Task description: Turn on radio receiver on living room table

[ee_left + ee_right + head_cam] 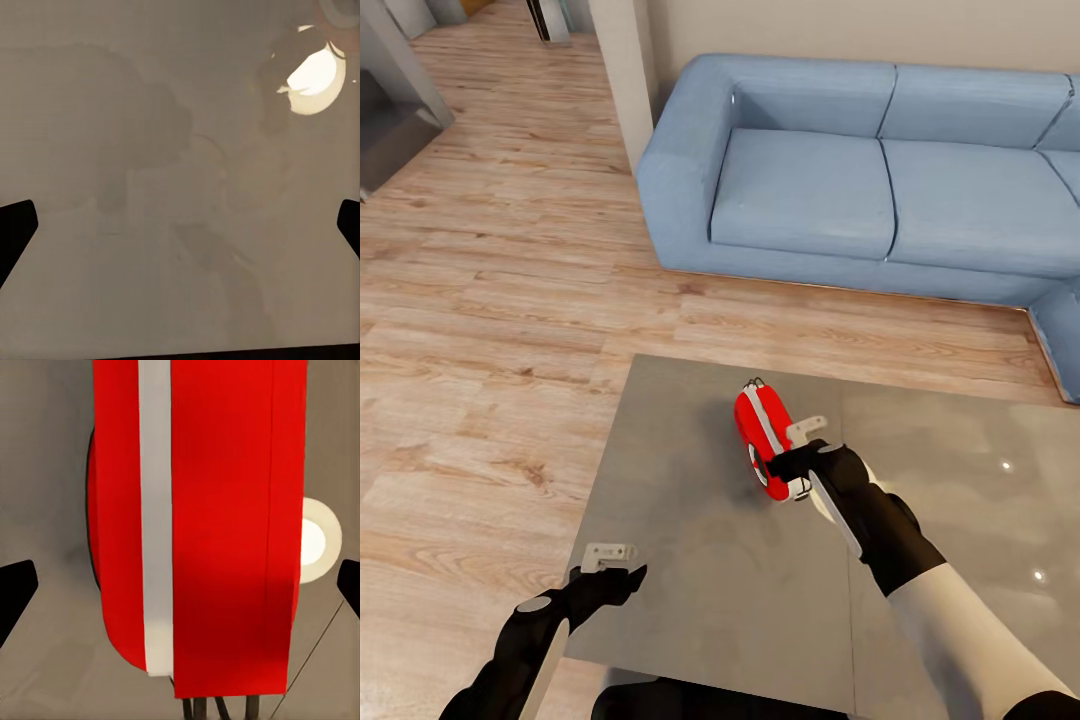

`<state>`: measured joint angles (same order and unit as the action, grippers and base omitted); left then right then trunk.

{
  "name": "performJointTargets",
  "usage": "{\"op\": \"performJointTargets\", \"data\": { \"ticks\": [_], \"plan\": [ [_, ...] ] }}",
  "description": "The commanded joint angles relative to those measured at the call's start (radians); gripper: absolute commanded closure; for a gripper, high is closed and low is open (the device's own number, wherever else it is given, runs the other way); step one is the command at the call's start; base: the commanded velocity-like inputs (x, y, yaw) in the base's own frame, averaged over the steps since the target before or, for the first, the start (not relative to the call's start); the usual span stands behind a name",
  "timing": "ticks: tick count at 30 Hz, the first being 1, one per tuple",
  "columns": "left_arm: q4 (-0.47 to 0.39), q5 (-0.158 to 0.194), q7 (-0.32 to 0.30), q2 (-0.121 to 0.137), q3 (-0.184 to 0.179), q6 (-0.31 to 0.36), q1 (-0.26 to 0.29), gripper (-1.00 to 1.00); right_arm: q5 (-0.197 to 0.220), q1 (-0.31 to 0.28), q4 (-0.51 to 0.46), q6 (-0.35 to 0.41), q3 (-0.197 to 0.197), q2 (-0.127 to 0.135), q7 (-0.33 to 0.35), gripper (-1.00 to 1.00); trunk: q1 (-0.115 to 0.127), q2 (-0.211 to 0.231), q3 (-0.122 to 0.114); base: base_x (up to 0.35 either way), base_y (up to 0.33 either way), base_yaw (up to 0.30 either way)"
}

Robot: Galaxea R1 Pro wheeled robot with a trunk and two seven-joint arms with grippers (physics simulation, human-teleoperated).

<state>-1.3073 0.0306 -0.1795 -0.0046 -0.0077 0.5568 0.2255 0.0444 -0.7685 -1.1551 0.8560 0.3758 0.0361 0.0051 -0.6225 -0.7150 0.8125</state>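
Observation:
The red radio receiver (761, 430) with its white band stands on edge near the middle of the glossy grey-brown table (680, 500). My right gripper (797, 448) is open right at the radio's near end. In the right wrist view the radio receiver (217, 525) sits very close between the dark fingertips (15, 596) of the right gripper (180, 589); whether they touch it I cannot tell. My left gripper (612, 567) hovers open over the table's front left edge, with nothing in it. Through the left wrist view the left gripper (180, 225) faces bare table top (112, 112).
A blue sectional sofa (840, 190) runs along the far side and wraps round the right. Light wood plank floor (490, 330) lies left of the table. A pale wall corner (622, 70) stands beside the sofa's left arm. A lamp reflection (315, 75) glares on the table.

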Motion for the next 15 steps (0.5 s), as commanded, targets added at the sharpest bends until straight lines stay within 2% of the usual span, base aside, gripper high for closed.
{"op": "performJointTargets", "data": {
  "ticks": [1,6,10,15],
  "plan": [
    [0.000,0.000,0.000,0.000,0.000,0.000,0.000,-1.00,0.000,0.000,0.000,0.000,0.000,0.000,0.001,-1.00,0.000,0.000,0.000,0.000,0.000,0.000],
    [0.000,0.000,0.000,0.000,0.000,-0.001,0.000,-1.00,0.000,0.000,0.011,-0.014,0.000,0.004,0.028,-1.00,0.000,0.000,0.000,0.000,0.000,0.000],
    [0.000,0.000,0.000,0.000,0.000,-0.001,0.000,-1.00,0.000,0.000,0.019,-0.023,-0.001,0.027,0.067,-1.00,0.000,0.000,0.000,0.000,0.000,0.000],
    [0.000,0.000,0.000,0.000,0.000,0.000,0.000,-1.00,0.001,0.000,0.022,-0.039,-0.002,0.041,0.086,-1.00,0.000,0.000,0.000,0.000,0.000,0.000]
  ]
}}
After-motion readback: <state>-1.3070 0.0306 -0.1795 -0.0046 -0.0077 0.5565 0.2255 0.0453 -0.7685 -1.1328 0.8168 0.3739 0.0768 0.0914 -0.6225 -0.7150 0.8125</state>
